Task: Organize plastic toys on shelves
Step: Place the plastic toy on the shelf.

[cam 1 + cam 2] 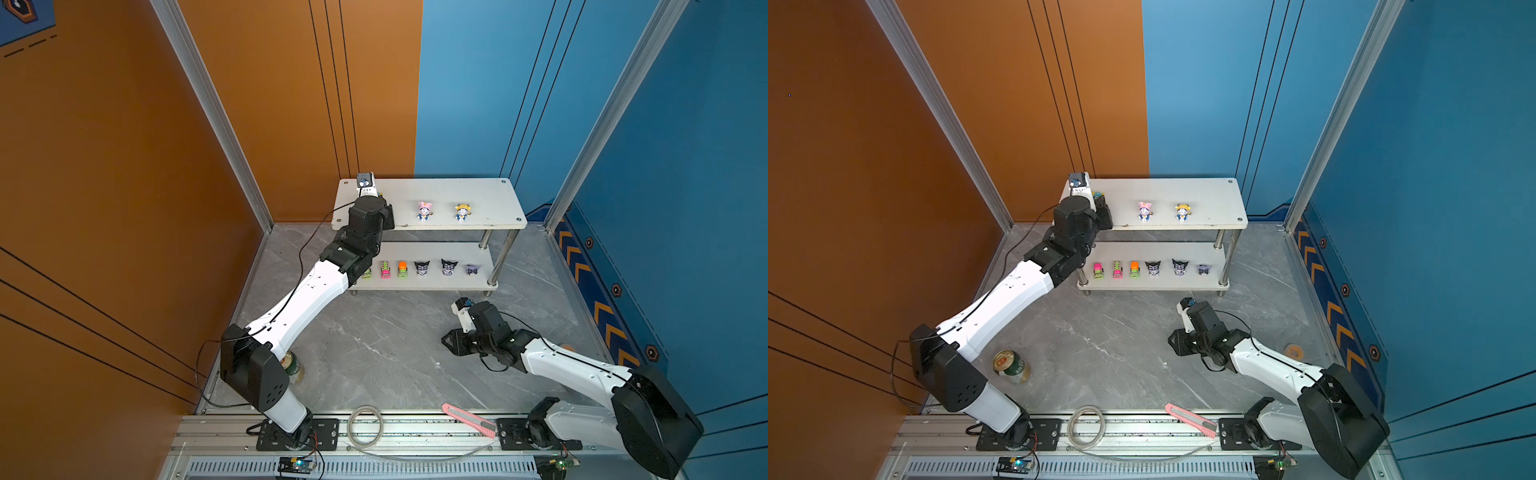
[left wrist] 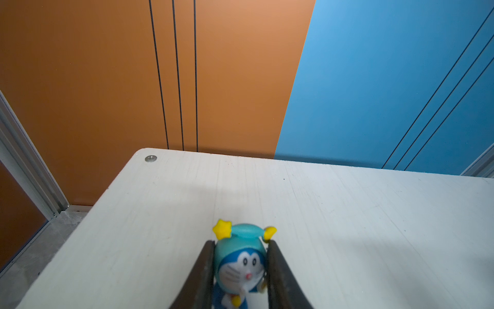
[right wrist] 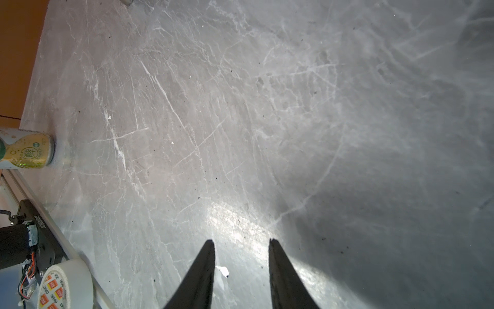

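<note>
In both top views the shelves (image 1: 478,195) (image 1: 1200,195) hold two hatted figurines (image 1: 424,210) up top, trucks (image 1: 385,269) and black or purple figurines (image 1: 422,269) below. Left wrist: the left gripper (image 2: 241,242) is clamped on the teal-hat figurine (image 2: 240,263) (by the upper board's left end). Right wrist: the right gripper (image 3: 242,240) holds its fingers apart over the tabletop (image 3: 294,120).

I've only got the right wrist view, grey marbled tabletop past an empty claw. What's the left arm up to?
Observer: The left claw is shut on a teal-hatted blue plastic figurine at the shelves' white top board.
Operator: Which end?
Observer: The end by the orange wall; a pink-hatted figurine and a yellow-hatted figurine stand further along.
Operator: And underneath?
Observer: On the white lower board, three neon plastic trucks, then two black pointy-eared figurines and a smaller purple one, in one row.
</note>
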